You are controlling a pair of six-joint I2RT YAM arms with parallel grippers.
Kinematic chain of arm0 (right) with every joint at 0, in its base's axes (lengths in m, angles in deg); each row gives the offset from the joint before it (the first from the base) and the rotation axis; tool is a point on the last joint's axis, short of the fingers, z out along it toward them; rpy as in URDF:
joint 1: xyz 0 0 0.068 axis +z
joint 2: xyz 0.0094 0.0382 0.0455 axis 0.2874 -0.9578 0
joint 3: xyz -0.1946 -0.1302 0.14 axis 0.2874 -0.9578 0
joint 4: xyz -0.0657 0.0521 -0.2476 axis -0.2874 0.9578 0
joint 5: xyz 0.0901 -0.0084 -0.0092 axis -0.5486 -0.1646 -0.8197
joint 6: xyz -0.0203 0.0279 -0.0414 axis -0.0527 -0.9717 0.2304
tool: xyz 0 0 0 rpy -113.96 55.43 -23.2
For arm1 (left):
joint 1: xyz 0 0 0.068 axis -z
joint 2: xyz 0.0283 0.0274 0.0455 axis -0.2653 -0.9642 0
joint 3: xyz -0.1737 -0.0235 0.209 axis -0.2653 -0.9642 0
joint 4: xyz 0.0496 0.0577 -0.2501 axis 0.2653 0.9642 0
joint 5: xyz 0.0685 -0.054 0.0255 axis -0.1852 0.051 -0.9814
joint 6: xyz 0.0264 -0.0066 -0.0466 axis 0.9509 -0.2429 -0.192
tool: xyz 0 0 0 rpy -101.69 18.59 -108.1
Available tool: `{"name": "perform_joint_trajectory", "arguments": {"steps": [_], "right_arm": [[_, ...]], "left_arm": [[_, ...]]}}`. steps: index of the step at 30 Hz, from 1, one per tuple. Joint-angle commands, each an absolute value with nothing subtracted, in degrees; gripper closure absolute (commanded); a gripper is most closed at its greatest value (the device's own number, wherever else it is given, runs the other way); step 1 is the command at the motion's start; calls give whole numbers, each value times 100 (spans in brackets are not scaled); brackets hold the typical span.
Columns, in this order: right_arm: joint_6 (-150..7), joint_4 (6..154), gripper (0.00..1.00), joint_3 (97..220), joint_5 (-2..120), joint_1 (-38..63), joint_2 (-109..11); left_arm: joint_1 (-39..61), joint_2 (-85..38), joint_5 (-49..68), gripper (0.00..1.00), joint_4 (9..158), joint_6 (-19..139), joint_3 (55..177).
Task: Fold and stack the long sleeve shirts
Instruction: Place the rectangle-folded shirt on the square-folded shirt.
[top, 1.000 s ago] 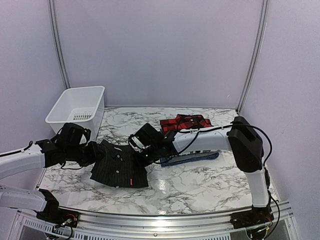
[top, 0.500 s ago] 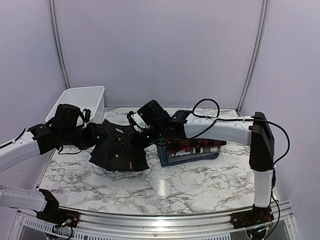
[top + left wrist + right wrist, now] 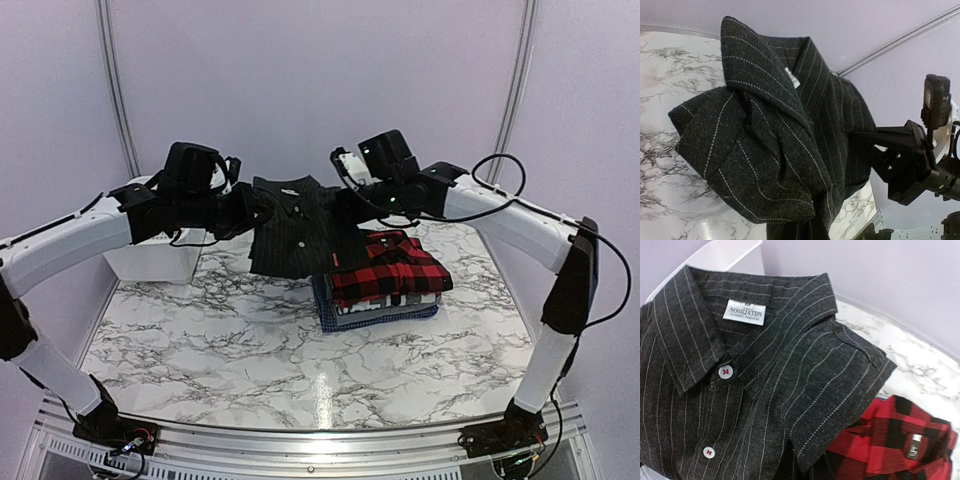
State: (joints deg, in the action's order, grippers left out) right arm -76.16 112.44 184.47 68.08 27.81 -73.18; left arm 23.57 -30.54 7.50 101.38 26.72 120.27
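- My left hand (image 3: pixel 248 212) is pressed together, pinching one shoulder of the black pinstriped shirt (image 3: pixel 295 235). In my left wrist view the bunched cloth hides my own fingers.
- My right hand (image 3: pixel 346 208) is also pressed together, pinching the other shoulder of the same shirt. My fingertips show at the bottom edge of the right wrist view.
- The black pinstriped shirt hangs in the air between my two hands, with its collar up and its front facing the near edge of the counter (image 3: pixel 250 340).
- Close to my right hand, the collar is open, showing a white label (image 3: pixel 745 312) inside the neck. Two pale buttons (image 3: pixel 725 371) run down the front.
- On my left hand's side, the sleeve and shoulder are folded into a thick wad.
- The shirt's lower edge hangs below both hands. From above it overlaps the left edge of a stack, and I cannot tell whether it touches it.
- Below my right hand, that stack of folded shirts sits on the counter. The red-and-black plaid shirt (image 3: pixel 392 265) is on top, a greyish shirt (image 3: pixel 395 299) is under it, and a blue checked shirt (image 3: pixel 365 318) is at the bottom.
- Behind my left hand and arm, a white bin (image 3: pixel 150 262) stands at the far left corner of the counter.
- The counter is white marble with grey veins.
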Motion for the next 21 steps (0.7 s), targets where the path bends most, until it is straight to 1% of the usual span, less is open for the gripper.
{"name": "perform_joint_trajectory", "arguments": {"steps": [1,8,12,17,21], "right_arm": [[-7350,11313,100,18098,7083,2165,-6691],[-7181,11314,100,17391,7028,1119,-6159],[-7116,11302,100,17071,6982,784,-5925],[-7042,11282,100,16733,7046,512,-5777],[-7025,11266,100,16500,7093,394,-5706]], "left_arm": [[2611,-3820,794,100,9482,2557,12706],[2944,-5433,1011,100,8986,2237,14014],[3124,-6168,1050,100,8935,2090,14661],[3246,-6678,1032,100,8894,1922,15045],[3294,-6745,919,100,8839,1740,14967]]}}
